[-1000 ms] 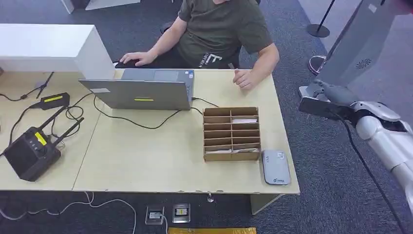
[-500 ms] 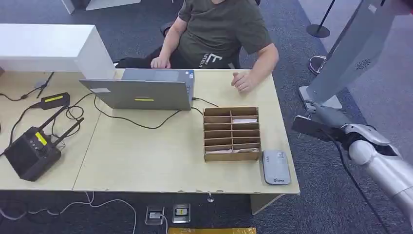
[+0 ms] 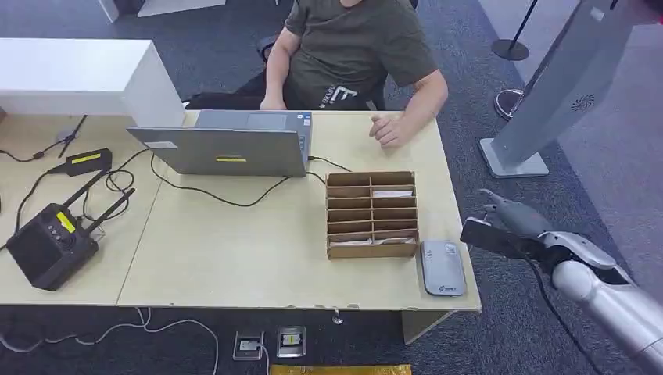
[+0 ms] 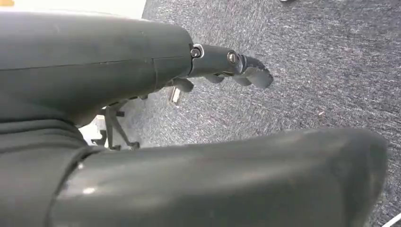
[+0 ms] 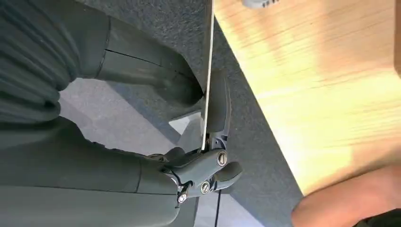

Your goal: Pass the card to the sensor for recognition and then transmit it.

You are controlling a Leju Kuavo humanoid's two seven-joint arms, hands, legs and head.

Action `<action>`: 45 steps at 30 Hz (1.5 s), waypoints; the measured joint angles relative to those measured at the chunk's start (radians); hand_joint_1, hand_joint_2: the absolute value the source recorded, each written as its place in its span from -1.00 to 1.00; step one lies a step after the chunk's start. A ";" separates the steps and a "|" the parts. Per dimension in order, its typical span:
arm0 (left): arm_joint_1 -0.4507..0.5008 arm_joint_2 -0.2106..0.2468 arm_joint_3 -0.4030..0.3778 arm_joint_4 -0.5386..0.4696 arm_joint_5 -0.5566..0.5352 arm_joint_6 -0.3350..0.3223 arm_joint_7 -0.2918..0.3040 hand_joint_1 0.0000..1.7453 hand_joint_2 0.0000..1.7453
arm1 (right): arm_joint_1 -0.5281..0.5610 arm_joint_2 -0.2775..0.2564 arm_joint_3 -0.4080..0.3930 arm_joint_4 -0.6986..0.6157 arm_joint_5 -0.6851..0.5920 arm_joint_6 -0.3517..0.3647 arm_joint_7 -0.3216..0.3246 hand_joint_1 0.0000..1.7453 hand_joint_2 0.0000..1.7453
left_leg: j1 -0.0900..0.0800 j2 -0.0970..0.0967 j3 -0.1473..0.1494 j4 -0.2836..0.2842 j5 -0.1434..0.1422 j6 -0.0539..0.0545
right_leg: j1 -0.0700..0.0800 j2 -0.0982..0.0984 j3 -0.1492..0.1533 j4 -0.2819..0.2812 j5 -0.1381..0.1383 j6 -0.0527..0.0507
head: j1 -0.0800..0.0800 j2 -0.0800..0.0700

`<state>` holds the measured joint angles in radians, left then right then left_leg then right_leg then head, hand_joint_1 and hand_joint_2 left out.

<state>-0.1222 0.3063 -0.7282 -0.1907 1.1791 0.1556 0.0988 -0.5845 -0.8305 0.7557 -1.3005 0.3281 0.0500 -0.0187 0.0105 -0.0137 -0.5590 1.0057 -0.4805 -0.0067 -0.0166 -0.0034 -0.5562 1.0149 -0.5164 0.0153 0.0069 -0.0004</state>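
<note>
The right hand (image 3: 522, 226) pinches the card (image 3: 491, 237) upright, off the counter (image 3: 234, 250) edge. The sensor (image 3: 443, 268) lies just beyond the card's leading edge, toward the robot's left and lower. The left hand (image 4: 227, 66) hangs away, holding nothing, fingers apart.

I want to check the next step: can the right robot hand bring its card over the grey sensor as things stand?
Probably yes. The right robot hand holds the card just off the table edge, beside the grey sensor, with nothing between them.
</note>
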 joint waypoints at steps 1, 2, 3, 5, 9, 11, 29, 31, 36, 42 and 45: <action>0.000 0.000 -0.001 0.000 0.000 0.000 0.000 -1.00 -1.00 | 0.009 0.000 0.000 -0.008 -0.002 0.000 0.005 1.00 1.00 | 0.000 0.000 0.000 0.000 0.000 0.000 | 0.000 0.000 0.000 0.000 0.000 0.000 | 0.000 0.000; 0.000 0.000 -0.002 0.000 0.000 0.000 0.000 -1.00 -1.00 | 0.016 0.000 0.001 -0.017 -0.005 0.000 0.009 1.00 1.00 | 0.000 0.000 0.000 0.000 0.000 0.000 | 0.000 0.000 0.000 0.000 0.000 0.000 | 0.000 0.000; 0.000 0.000 -0.002 0.000 -0.002 0.002 0.000 -1.00 -1.00 | 0.024 0.000 0.002 -0.024 -0.007 -0.002 0.014 1.00 1.00 | 0.000 0.000 0.000 0.000 0.000 0.000 | 0.000 0.000 0.000 0.000 0.000 0.000 | 0.000 0.000; 0.000 -0.001 -0.006 0.000 -0.004 0.003 0.000 -1.00 -1.00 | 0.038 0.000 0.004 -0.039 -0.013 -0.007 0.022 1.00 1.00 | 0.000 0.000 0.000 0.000 0.000 0.000 | 0.000 0.000 0.000 0.000 0.000 0.000 | 0.000 0.000; 0.000 -0.002 -0.016 0.000 -0.010 -0.005 -0.003 -1.00 -1.00 | 0.067 -0.001 0.009 -0.068 -0.025 -0.010 0.039 1.00 1.00 | 0.000 0.000 0.000 0.000 0.000 0.000 | 0.000 0.000 0.000 0.000 0.000 0.000 | 0.000 0.000; 0.000 -0.002 -0.019 0.000 -0.013 -0.010 -0.006 -1.00 -1.00 | 0.080 -0.003 0.011 -0.074 -0.030 -0.016 0.040 1.00 1.00 | 0.000 0.000 0.000 0.000 0.000 0.000 | 0.000 0.000 0.000 0.000 0.000 0.000 | 0.000 0.000; 0.000 -0.002 -0.045 0.000 -0.021 -0.017 -0.009 -1.00 -1.00 | 0.164 -0.027 0.033 -0.074 -0.052 -0.077 0.042 1.00 1.00 | 0.000 0.000 0.000 0.000 0.000 0.000 | 0.000 0.000 0.000 0.000 0.000 0.000 | 0.000 0.000; 0.000 -0.002 -0.045 0.000 -0.019 -0.017 -0.009 -1.00 -1.00 | 0.166 -0.031 0.033 -0.072 -0.048 -0.091 0.036 1.00 1.00 | 0.000 0.000 0.000 0.000 0.000 0.000 | 0.000 0.000 0.000 0.000 0.000 0.000 | 0.000 0.000; -0.001 -0.001 -0.045 0.000 -0.013 -0.016 -0.006 -1.00 -1.00 | 0.122 -0.048 0.018 -0.074 -0.034 -0.077 0.028 1.00 1.00 | 0.000 0.001 0.000 0.000 0.000 0.000 | 0.000 0.000 0.000 0.000 0.000 0.000 | 0.000 0.000; -0.002 0.003 -0.045 0.000 0.009 -0.018 0.000 -1.00 -1.00 | -0.143 -0.055 -0.027 -0.090 0.070 -0.006 -0.008 1.00 1.00 | -0.005 0.006 -0.003 0.000 0.002 0.000 | -0.005 0.004 -0.007 0.004 0.004 0.001 | -0.001 0.000; -0.005 0.002 -0.045 0.000 0.017 -0.004 0.030 -1.00 -1.00 | -0.352 -0.050 -0.040 -0.085 0.108 0.055 -0.037 1.00 1.00 | -0.004 0.003 -0.004 0.000 0.004 0.001 | -0.004 0.002 -0.006 0.004 0.004 0.001 | 0.000 0.000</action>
<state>-0.1271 0.3086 -0.7729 -0.1907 1.1963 0.1514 0.1293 -0.9370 -0.8801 0.7157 -1.3852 0.4359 0.1048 -0.0557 0.0064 -0.0104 -0.5627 1.0057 -0.4769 -0.0053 -0.0210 -0.0015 -0.5620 1.0190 -0.5127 0.0165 0.0073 -0.0004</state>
